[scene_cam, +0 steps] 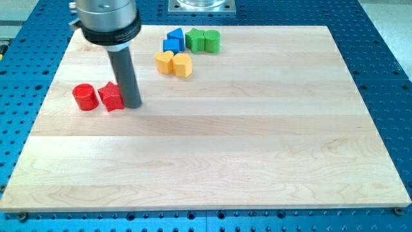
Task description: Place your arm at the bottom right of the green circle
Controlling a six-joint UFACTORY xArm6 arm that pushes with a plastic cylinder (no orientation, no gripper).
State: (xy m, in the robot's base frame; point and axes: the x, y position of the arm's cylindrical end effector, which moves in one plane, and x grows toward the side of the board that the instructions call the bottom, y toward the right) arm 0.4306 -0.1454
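1. While the rod stood at the far left of the wooden board [212,161], its tip [133,105] touched the right side of a red star-shaped block [112,96], with a red cylinder [84,97] just beyond that on the view's left.
2. Being a bare rod with nothing to open or close, the tool held no block.
3. The green circle [212,40] sat well to the upper right of the tip, touching a green block [195,40] on its left.
4. Up and right of the tip, short of the green pair, lay two blue blocks [173,41] and two yellow blocks [174,63].
5. A good approach would likely have swung right below the yellow blocks, then risen toward the circle's lower right, stopping just beside it without nudging it.
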